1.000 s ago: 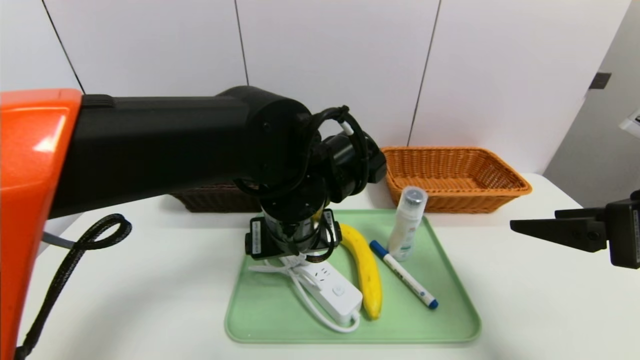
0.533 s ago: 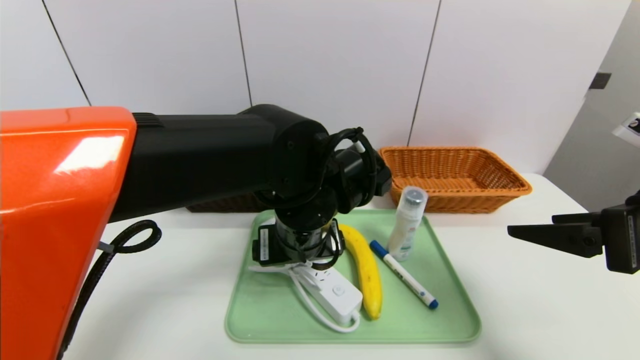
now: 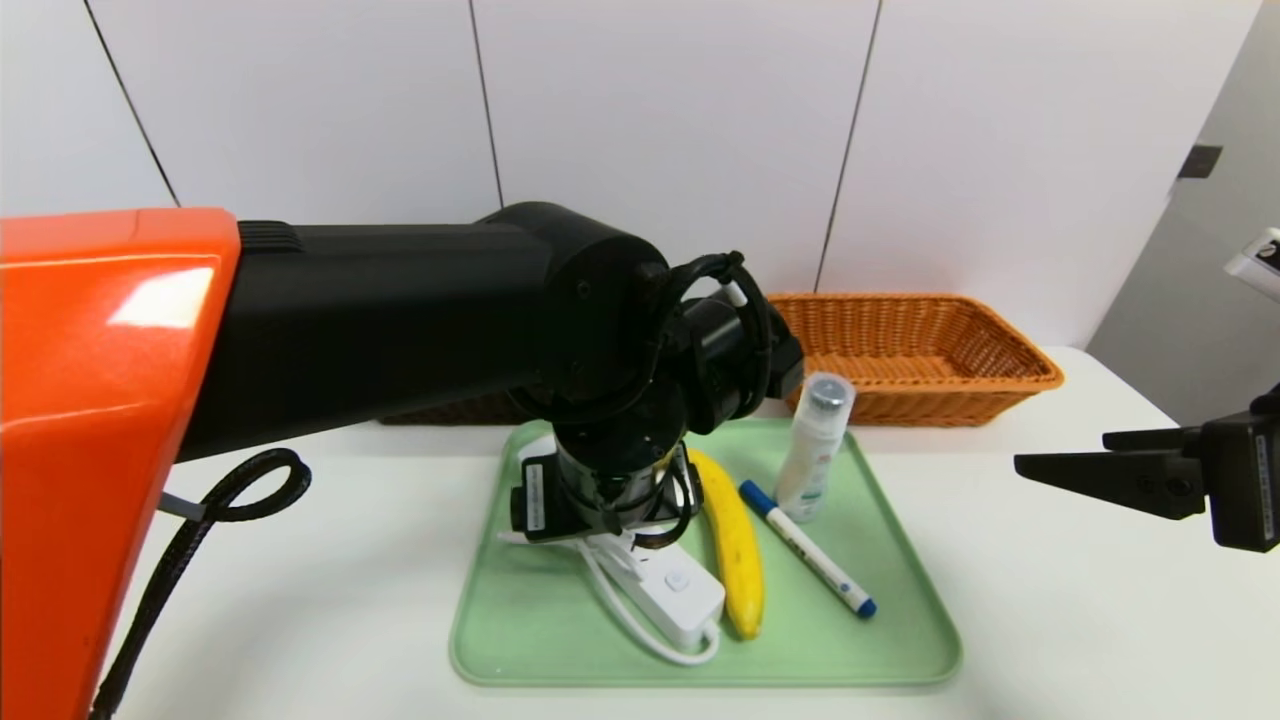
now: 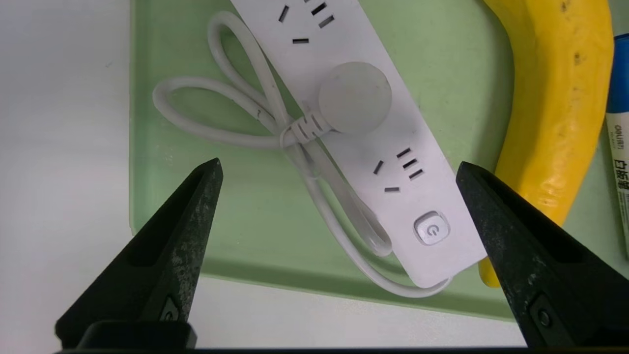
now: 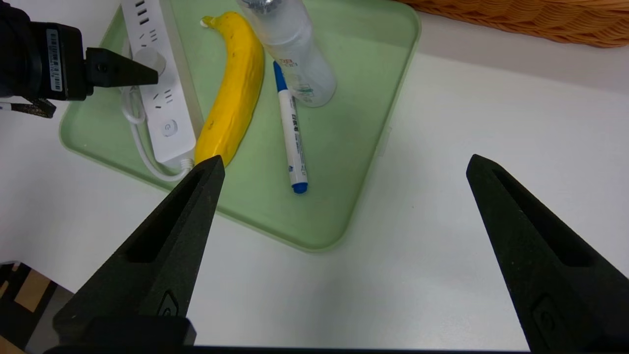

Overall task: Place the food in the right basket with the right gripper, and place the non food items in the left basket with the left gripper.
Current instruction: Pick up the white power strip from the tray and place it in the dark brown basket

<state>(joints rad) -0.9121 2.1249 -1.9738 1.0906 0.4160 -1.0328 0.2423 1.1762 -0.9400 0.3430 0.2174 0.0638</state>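
On the green tray (image 3: 880, 640) lie the white power strip (image 3: 672, 588) with its coiled cord, the yellow banana (image 3: 736, 560) and the blue-capped pen (image 3: 812, 552); the white bottle (image 3: 812, 445) stands at the back. My left gripper (image 4: 338, 164) hangs open just above the power strip (image 4: 373, 113), one finger over the tray's edge, the other beside the banana (image 4: 560, 98). My right gripper (image 5: 345, 158) is open and empty over bare table, right of the tray. The orange right basket (image 3: 910, 350) is empty. The dark left basket (image 3: 450, 408) is mostly hidden behind my left arm.
The white table (image 3: 1050, 620) extends right of and in front of the tray. My left forearm (image 3: 350, 320) blocks much of the left side in the head view. A white panelled wall stands close behind the baskets.
My left arm has shifted a little to the right and come down closer over the power strip. The right gripper has sunk very slightly. The items on the tray have not moved.
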